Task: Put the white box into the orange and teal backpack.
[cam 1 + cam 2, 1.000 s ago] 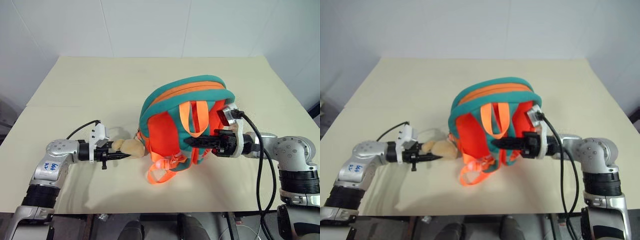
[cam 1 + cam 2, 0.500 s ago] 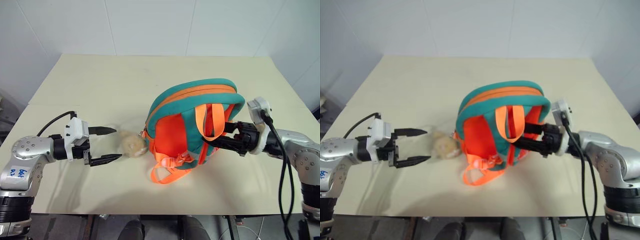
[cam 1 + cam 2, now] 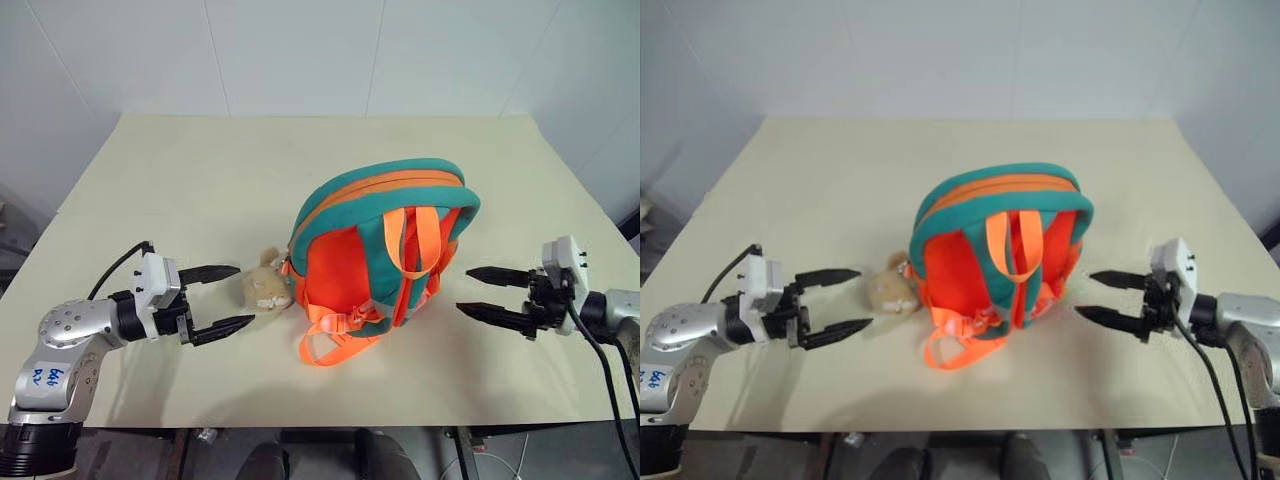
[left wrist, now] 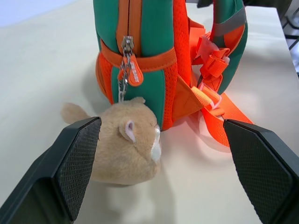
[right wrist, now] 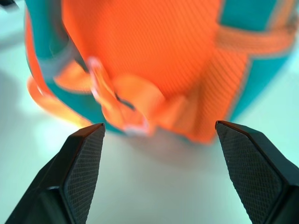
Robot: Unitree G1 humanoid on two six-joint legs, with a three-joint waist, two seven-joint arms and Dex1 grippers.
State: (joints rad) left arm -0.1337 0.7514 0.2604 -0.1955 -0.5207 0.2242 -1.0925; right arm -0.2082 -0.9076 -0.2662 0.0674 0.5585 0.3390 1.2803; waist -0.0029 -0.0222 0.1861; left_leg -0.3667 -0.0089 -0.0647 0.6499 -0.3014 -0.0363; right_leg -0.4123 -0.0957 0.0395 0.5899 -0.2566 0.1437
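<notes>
The orange and teal backpack (image 3: 380, 255) stands upright in the middle of the desk (image 3: 300, 160), straps facing the robot, and nothing is holding it. The left tool (image 3: 225, 297) hangs with its jaws spread wide and empty, just short of the tan plush toy (image 3: 264, 291) that lies on the desk against the backpack's side. Across the way, the right tool (image 3: 487, 295) is just as wide and just as empty, pointing in at the backpack's other flank with a clear gap between them. From the left wrist view the zipper pull (image 4: 130, 70) hangs down at the side seam and the teeth above it look drawn together, so the backpack appears zipped. The white box cannot be seen anywhere on the desk; it may well be inside the backpack. Going by that, the job looks finished or all but finished, both arms standing off.
</notes>
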